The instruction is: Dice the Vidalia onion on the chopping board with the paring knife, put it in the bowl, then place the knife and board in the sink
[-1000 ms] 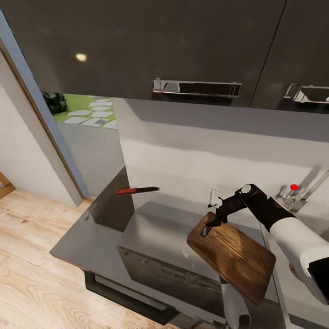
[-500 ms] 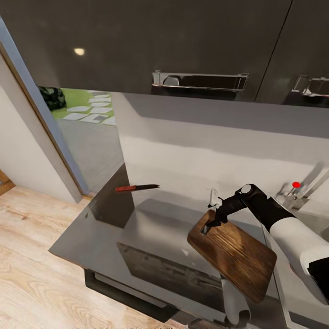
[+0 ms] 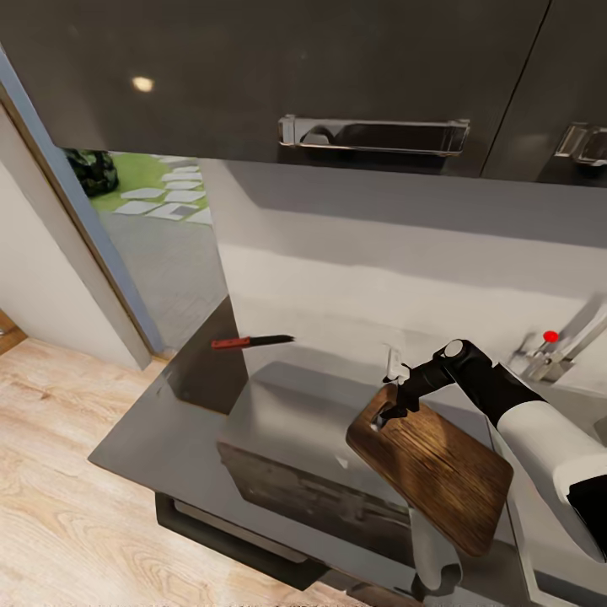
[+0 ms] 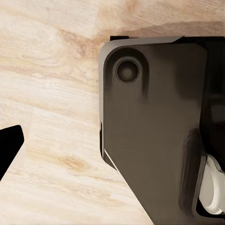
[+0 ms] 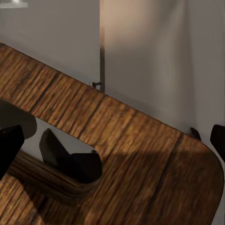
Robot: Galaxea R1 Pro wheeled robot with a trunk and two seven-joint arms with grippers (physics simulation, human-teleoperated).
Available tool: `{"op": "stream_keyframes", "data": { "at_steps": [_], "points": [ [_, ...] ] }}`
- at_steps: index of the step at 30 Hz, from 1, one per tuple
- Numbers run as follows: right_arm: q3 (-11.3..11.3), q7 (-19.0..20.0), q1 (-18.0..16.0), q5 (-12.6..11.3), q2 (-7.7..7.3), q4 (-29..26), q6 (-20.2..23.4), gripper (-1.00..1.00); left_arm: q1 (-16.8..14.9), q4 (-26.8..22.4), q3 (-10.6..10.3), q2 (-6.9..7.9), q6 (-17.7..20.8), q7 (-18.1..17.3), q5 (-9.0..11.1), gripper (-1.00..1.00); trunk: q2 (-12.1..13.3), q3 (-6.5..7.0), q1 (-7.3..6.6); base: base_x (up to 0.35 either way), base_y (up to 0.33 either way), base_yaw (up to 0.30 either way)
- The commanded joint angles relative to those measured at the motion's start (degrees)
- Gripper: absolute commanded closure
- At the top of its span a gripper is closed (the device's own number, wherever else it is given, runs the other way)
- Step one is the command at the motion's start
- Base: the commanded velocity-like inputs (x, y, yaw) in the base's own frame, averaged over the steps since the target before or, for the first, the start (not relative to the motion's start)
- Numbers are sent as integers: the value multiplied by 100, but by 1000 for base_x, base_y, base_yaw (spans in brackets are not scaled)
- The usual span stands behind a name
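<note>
One arm is busy: the right gripper [image 3: 389, 415] is clamped through the handle slot of the chopping board [image 3: 438, 468], holding it tilted above the grey countertop [image 3: 160, 430]. Further back, the paring knife [image 3: 251, 341] lies near the wall, well apart from the board. Beyond the board's right side, the tap [image 3: 561, 350] rises. Left gripper: can't tell its state.

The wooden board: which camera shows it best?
The head view: the whole board shows there, held at its handle hole by the right gripper above the countertop. The right wrist view gives a close-up of the board around that hole. The left wrist view looks at floor.
</note>
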Motion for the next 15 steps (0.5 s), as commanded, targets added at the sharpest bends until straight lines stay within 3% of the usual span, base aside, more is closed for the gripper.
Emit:
{"op": "stream_keyframes", "data": {
  "at_steps": [1, 15],
  "points": [
    [19, 15, -4, -6, -5, -11, 60, -100, -2, 2, 8, -1, -17, 0, 1, -100, -11, -20, 3, 0, 0, 0],
    [31, -27, -3, -6, -13, -12, 47, -100, -3, 6, 13, -1, -17, 0, 1, -100, -11, -140, 3, 0, 0, 0]
  ]
}}
